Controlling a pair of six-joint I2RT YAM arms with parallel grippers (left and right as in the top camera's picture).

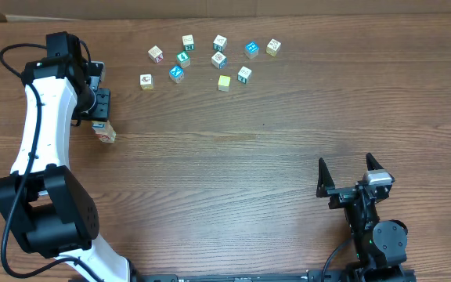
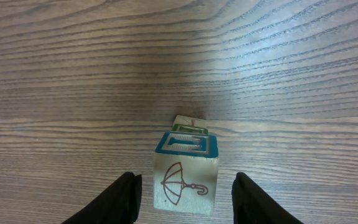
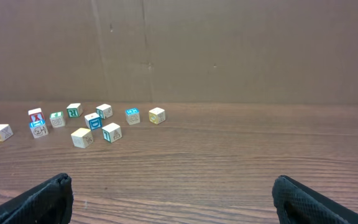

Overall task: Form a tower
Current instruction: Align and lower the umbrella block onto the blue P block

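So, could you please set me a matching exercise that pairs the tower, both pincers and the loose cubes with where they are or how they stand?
Things:
1. the tower
2. left pincer
3. right pincer
4. loose cubes

Places or states:
A. scattered along the far side of the table
B. open and empty, at the near right
C. open, one finger on each side of the top cube, touching neither
D. standing on the left side

Pairs: 1-D, 2-C, 3-B, 4-A.
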